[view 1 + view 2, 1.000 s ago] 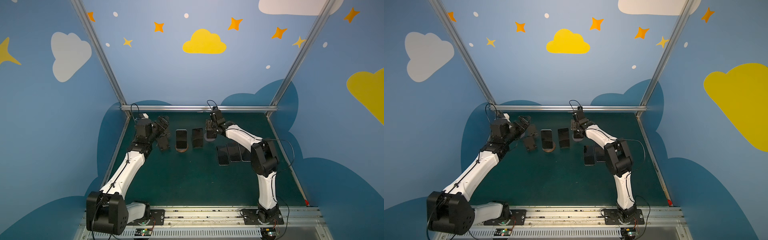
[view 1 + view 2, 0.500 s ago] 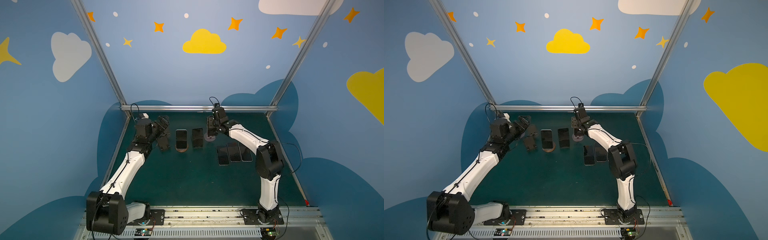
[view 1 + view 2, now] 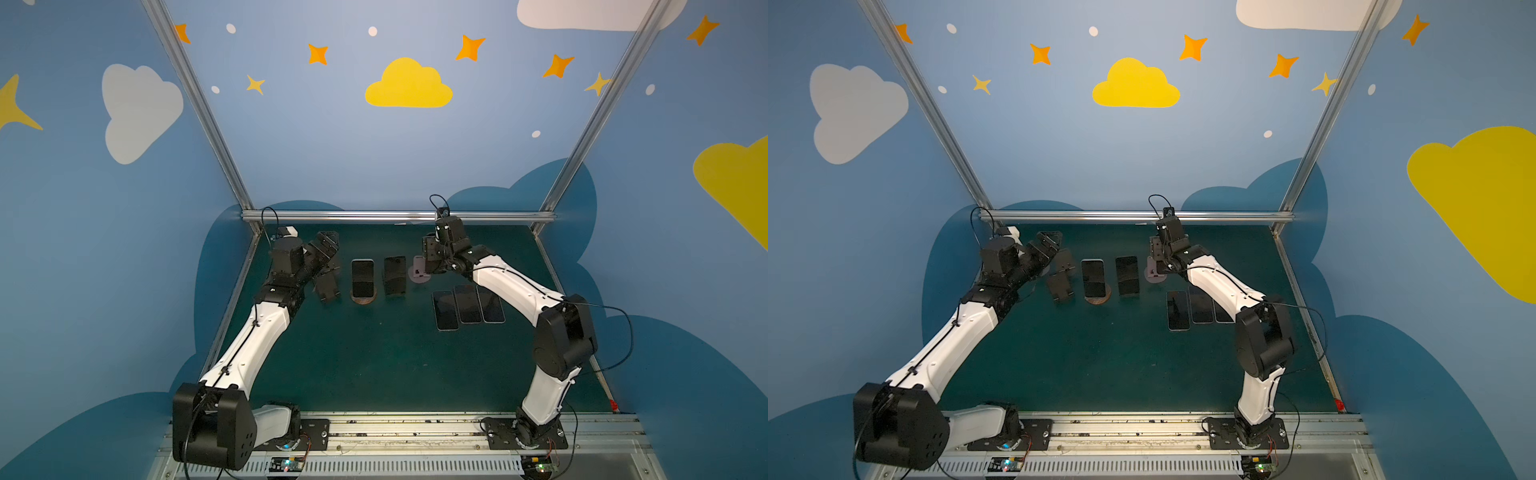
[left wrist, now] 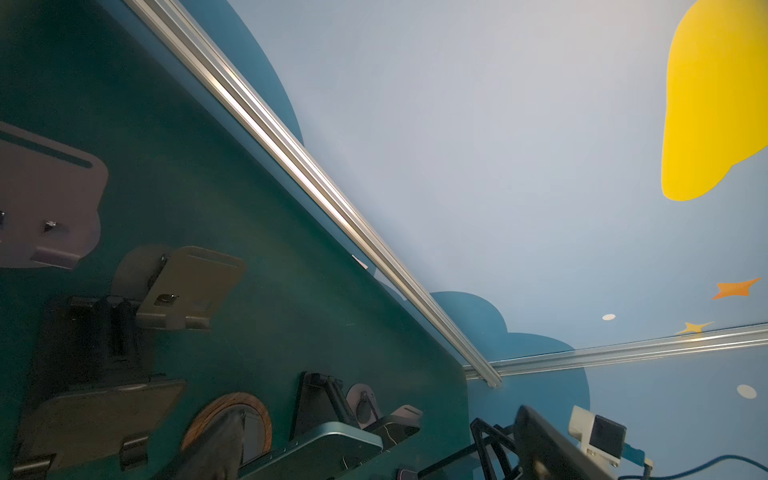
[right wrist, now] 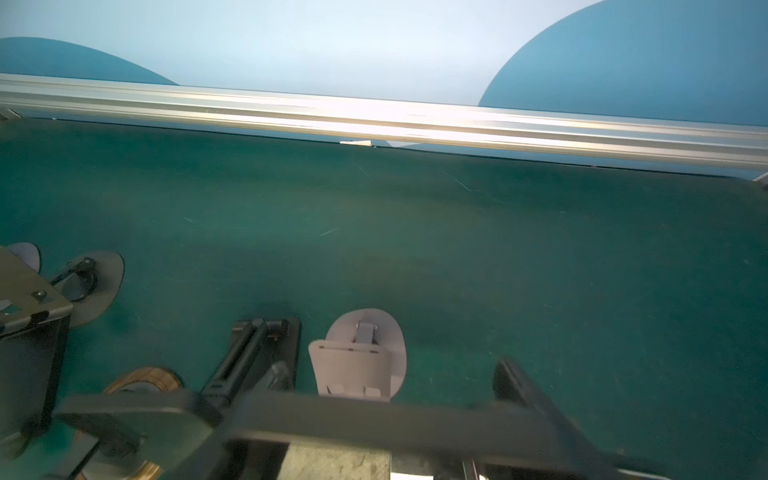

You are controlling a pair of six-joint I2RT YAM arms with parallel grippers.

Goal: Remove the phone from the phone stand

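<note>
Right gripper [image 3: 432, 257] is clamped across the dark phone [image 5: 415, 419], which hangs just above the pale round-based phone stand [image 5: 357, 365] at the far side of the green mat [image 3: 374, 365]. Left gripper [image 3: 328, 245] has its jaws wide apart and grips nothing, near a black stand [image 3: 326, 286].

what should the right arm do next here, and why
Probably swing the right gripper back toward its own base and lower the phone it grips onto the mat, beside the three phones lying flat there. The pale stand beneath it is already empty, so the lift looks done and only the put-down remains.
</note>
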